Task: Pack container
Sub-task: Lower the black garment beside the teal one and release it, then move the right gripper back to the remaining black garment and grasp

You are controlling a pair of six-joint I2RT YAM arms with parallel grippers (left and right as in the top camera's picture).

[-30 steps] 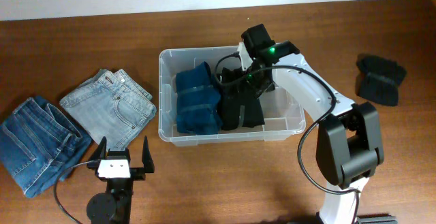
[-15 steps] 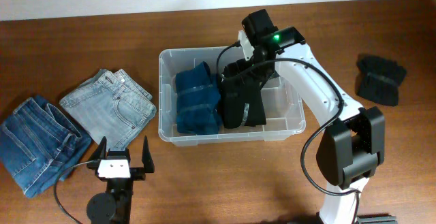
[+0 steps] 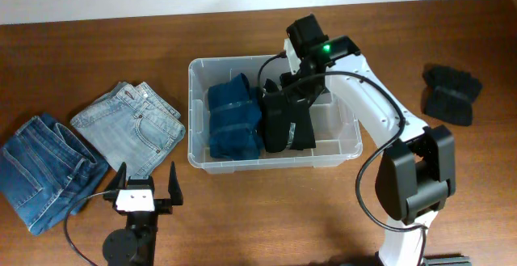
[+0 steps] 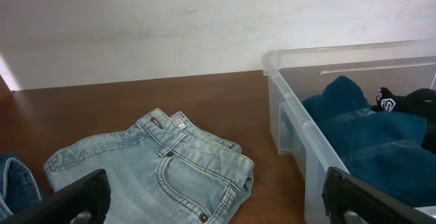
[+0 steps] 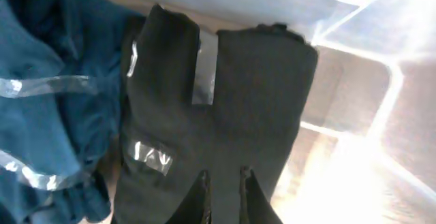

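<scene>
The container [image 3: 192,112] is a clear plastic bin in the middle of the table, and its near corner shows in the left wrist view [image 4: 293,108]. Inside it lie a folded dark blue garment [image 3: 234,116] [image 5: 41,67] on the left and a folded black garment [image 3: 287,120] [image 5: 231,101] beside it. My right gripper [image 3: 295,84] [image 5: 223,176] hangs over the black garment with its fingers drawn close together, and I see no cloth lifted in them. My left gripper [image 3: 146,175] [image 4: 218,207] rests wide open at the front left, with nothing between its fingers.
Light blue jeans [image 3: 129,128] [image 4: 157,169] lie folded left of the container, and darker jeans [image 3: 44,169] lie further left. Another black garment [image 3: 448,92] sits at the far right of the table. A white wall runs along the back.
The right gripper's jaws went from wide open to nearly together and the wrist drew slightly back. The black garment stays in the bin. The left arm has not moved.
</scene>
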